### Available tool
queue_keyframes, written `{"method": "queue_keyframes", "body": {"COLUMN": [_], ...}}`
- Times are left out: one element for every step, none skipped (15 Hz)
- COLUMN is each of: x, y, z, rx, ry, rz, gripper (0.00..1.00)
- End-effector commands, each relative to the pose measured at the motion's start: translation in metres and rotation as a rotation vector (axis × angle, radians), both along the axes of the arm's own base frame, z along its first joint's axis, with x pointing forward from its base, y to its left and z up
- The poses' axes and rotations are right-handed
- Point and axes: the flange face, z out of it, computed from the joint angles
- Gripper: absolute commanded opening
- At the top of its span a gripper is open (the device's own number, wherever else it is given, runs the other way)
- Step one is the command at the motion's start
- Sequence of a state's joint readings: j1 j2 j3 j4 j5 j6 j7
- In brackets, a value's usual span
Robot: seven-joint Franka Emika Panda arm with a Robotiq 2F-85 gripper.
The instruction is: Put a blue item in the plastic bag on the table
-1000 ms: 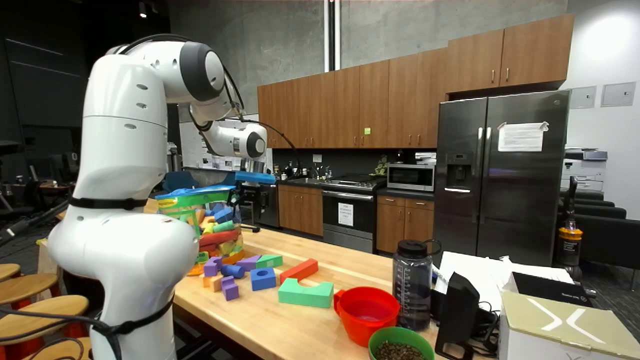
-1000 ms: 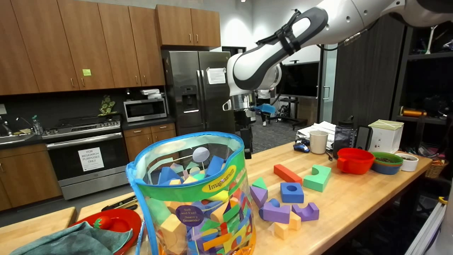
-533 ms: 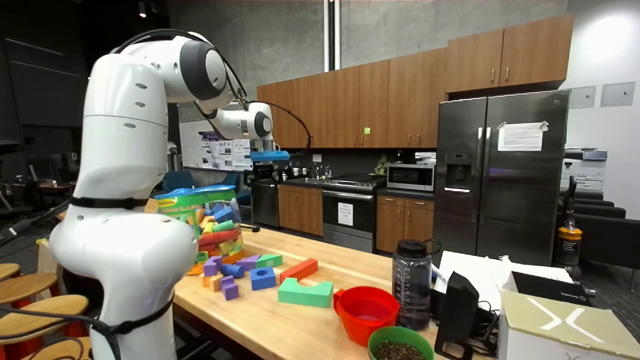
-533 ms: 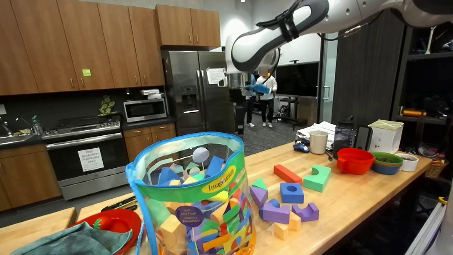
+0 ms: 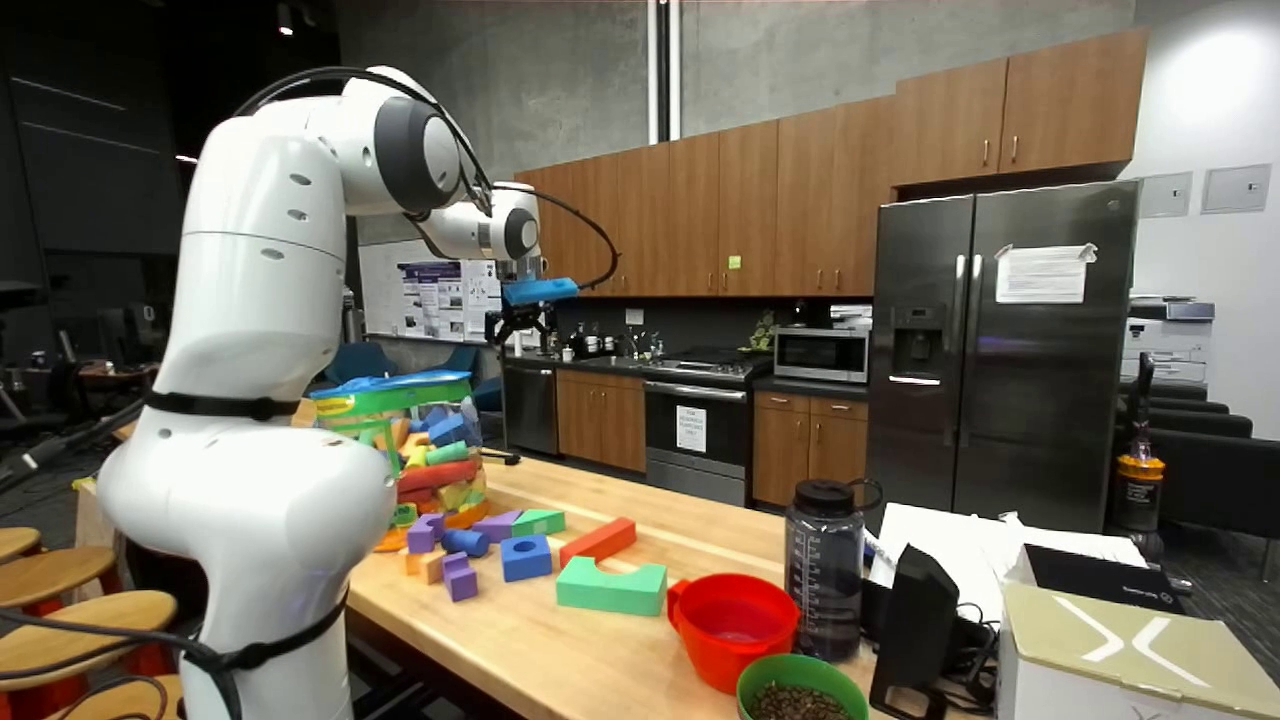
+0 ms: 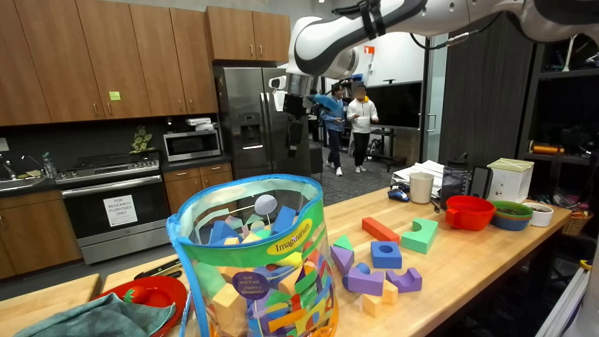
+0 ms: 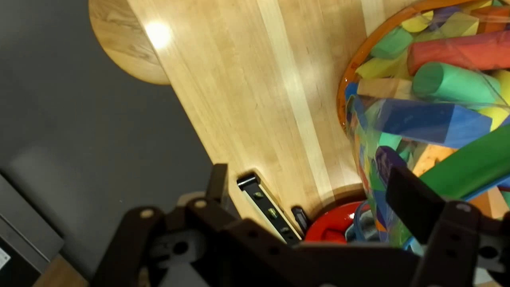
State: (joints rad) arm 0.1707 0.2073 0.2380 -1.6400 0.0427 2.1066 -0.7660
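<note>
The clear plastic bag [image 6: 262, 255], full of colourful blocks, stands with its top open on the light-wood table [image 6: 468, 262]. It also shows in an exterior view [image 5: 385, 400] and at the right of the wrist view [image 7: 368, 167]. Blue blocks lie inside its mouth. On the table beside it lie a blue block with a hole [image 5: 527, 560] and a blue cylinder [image 5: 465, 542], partly hidden by a purple block in an exterior view [image 6: 362, 268]. My gripper [image 5: 521, 330] is raised above bag height, behind it in an exterior view [image 6: 293, 147]. Its fingers are wide apart and empty in the wrist view [image 7: 314, 193].
Near the bag lie purple blocks [image 6: 366, 282], a red block [image 6: 380, 230] and a green block [image 6: 421, 236]. A red bowl [image 5: 735, 630] and a bottle [image 5: 825, 570] stand farther along. A red plate [image 6: 175, 290] with a cloth and a black level [image 7: 271, 211] lie on the bag's other side.
My gripper has risen from beside the bag's rim and shifted left in an exterior view. The bag and loose blocks have not moved. Two people have come into the background.
</note>
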Motion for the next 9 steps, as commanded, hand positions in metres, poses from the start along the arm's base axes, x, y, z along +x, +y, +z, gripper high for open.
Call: {"method": "queue_keyframes", "body": {"x": [0.019,0.023,0.027,0.031,0.035,0.038,0.04,0.042,0.042], "y": [0.016,0.021,0.025,0.03,0.033,0.037,0.041,0.044,0.046], "z": [0.006,0.006,0.006,0.006,0.006,0.005,0.003,0.002,-0.001], "rx": [0.041,0.046,0.052,0.06,0.07,0.076,0.082,0.086,0.092], "ry": [-0.058,-0.082,-0.105,-0.142,-0.171,-0.199,-0.211,-0.214,-0.196], "rz": [0.105,0.131,0.154,0.171,0.19,0.208,0.227,0.244,0.263], "gripper": [1.0,1.0,1.0,1.0,1.0,1.0,1.0,1.0,1.0]}}
